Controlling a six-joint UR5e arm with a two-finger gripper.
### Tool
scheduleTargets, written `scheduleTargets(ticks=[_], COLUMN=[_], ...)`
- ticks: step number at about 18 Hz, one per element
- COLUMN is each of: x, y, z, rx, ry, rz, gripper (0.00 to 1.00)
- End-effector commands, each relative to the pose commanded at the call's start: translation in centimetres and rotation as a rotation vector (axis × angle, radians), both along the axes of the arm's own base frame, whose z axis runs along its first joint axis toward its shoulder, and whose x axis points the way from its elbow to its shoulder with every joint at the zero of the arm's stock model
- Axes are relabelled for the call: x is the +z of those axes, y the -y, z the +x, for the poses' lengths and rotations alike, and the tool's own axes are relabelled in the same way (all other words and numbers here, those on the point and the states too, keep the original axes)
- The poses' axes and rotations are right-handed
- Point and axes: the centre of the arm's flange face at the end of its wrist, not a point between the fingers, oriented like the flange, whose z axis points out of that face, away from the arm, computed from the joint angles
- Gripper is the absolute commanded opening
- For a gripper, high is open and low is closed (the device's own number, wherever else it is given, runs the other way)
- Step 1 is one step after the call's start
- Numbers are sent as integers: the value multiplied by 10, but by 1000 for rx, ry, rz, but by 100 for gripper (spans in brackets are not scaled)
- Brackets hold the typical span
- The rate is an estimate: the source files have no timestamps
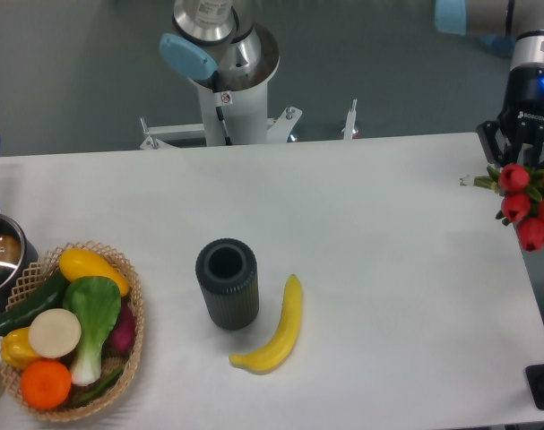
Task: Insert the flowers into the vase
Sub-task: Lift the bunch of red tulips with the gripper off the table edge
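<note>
While the arm hangs over the far right end of the table, its jaws point nearer level than down, right at that edge, and the flowers sit directly under them, red tulip heads bunched against the picture's right border with part of the bunch cut off there. A bit of green stem pokes out to the left of the jaws. They seem to be closed on the stems, but the heads hide the contact, so I cannot tell for certain whether they grip.

Well away from the jaws, down and to the left near the table's middle, the vase stands upright, its round mouth open to the camera. A banana lies just beside the vase on the side nearer the jaws, not touching it. Between the jaws and the vase the white top is bare, a broad stretch.

Much farther off, at the left edge, a wicker basket holds vegetables and fruit, and a metal pot with a blue handle sits beyond it, partly out of frame.
</note>
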Motion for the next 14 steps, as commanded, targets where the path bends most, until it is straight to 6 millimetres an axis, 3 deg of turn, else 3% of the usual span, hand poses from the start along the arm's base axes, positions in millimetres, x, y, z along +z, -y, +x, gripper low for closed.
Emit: scheduleTargets(ticks=[9,14], x=[5,6], y=[-21,-66], z=[13,32], rx=[-57,-137], ry=[0,2], rz=[84,93], gripper=[28,28])
